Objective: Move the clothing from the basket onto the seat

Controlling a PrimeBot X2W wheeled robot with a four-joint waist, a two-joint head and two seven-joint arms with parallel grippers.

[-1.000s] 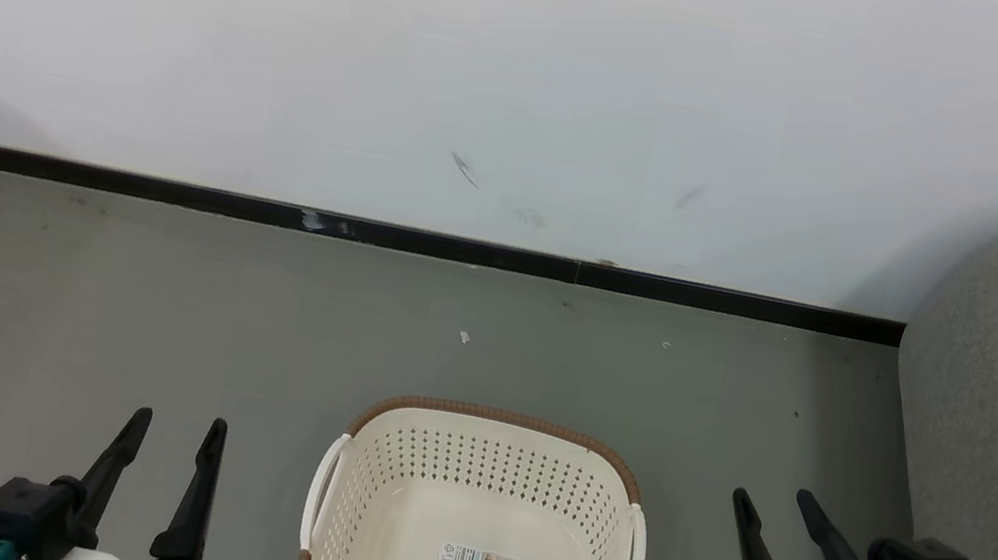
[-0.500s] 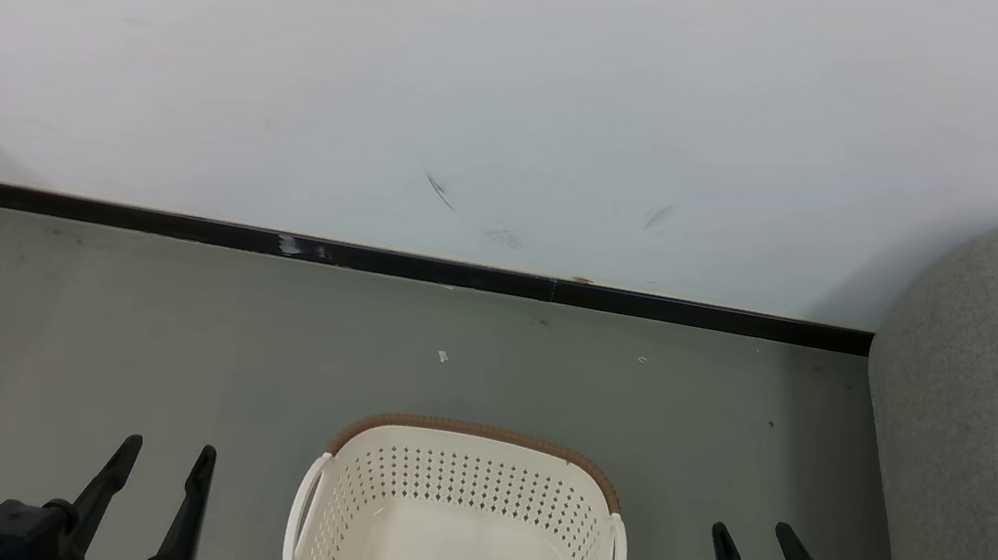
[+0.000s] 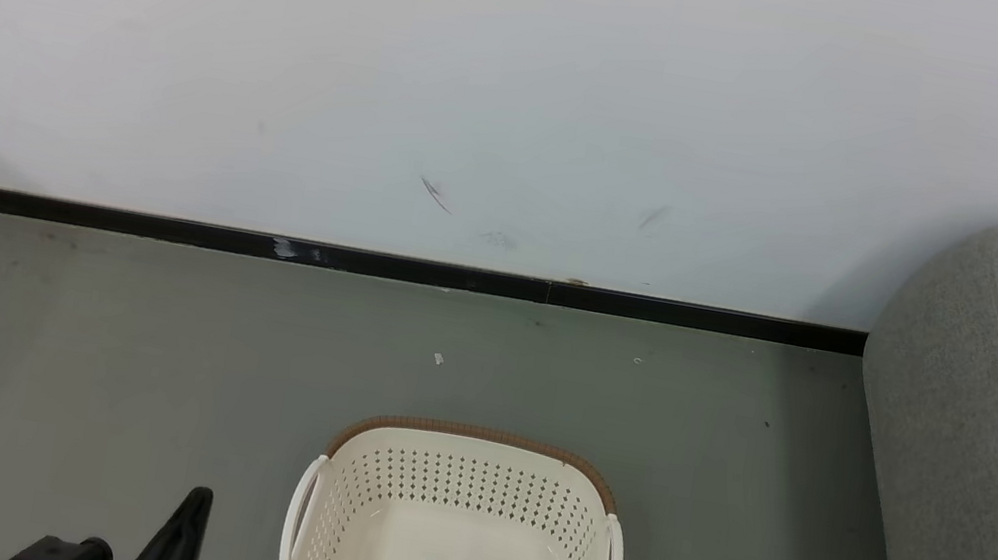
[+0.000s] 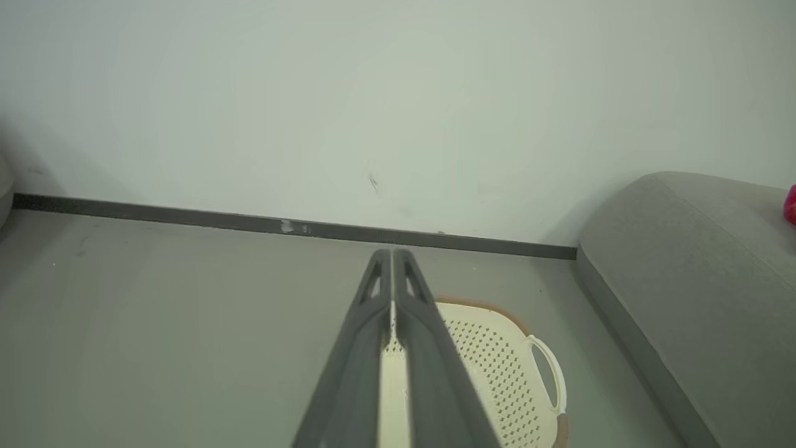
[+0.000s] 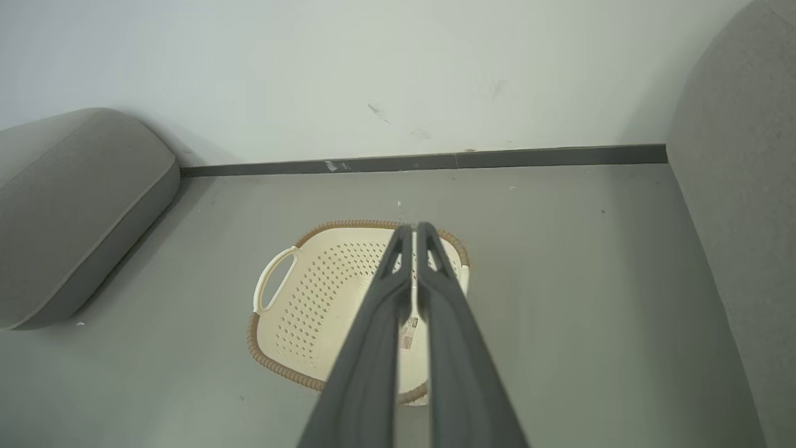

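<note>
On grey floor [image 3: 91,354] by white wall [image 3: 534,73]: basket [image 3: 463,492], seat [image 3: 987,453] at right; left fingers [image 4: 360,361], right fingers [image 5: 373,348] both closed.

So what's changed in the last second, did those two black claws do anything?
Both closed on nothing: the left gripper and right gripper, fingers spread a second ago, now have them together, and both have sunk toward the head view's bottom edge. That view itself also shifted slightly. The basket stays empty on the floor; the seat is unchanged.

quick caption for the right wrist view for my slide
Right gripper pointing over the empty basket on the grey floor, the seat at the view's right.
</note>
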